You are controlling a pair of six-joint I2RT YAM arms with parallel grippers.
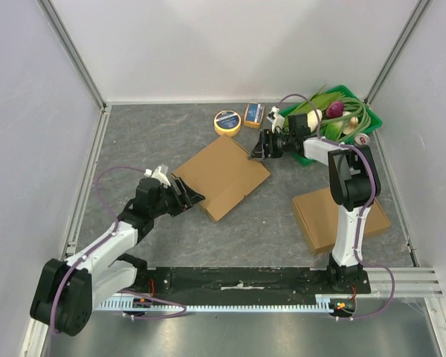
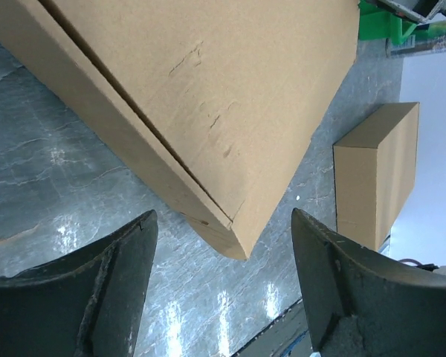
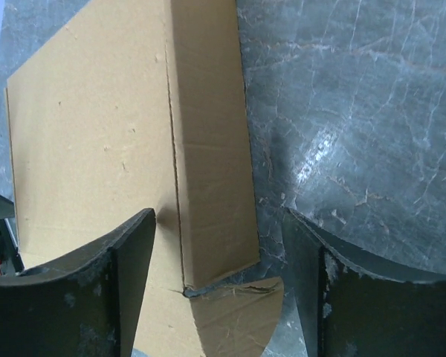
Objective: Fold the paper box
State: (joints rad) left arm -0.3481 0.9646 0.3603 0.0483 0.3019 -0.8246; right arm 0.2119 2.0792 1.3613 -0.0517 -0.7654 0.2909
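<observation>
Task thing: brown corrugated-cardboard box (image 1: 224, 175), lying partly folded near the middle of the grey marbled tabletop (image 1: 156, 141), one corner turned toward my bases. My left tool (image 1: 187, 195) sits at the box's near-left edge. In its wrist view the fingers (image 2: 97, 297) are spread wide, and the box's layered corner (image 2: 230, 238) lies in the gap just ahead, touching neither finger: tool open, nothing held. My right tool (image 1: 259, 149) is at the box's far-right corner, also spread open. Its wrist view shows a narrow folded strip of the box (image 3: 208, 149) running between the fingers (image 3: 82, 297), with a rounded tab at the strip's end. One finger overlaps the main panel; contact cannot be judged. Right of the box, well apart: a second brown cardboard box, already closed up (image 1: 340, 217). Beyond the box: a yellow tape roll (image 1: 227, 123), a small orange-and-blue carton (image 1: 253, 114) and a green tray of vegetables (image 1: 368, 119).
</observation>
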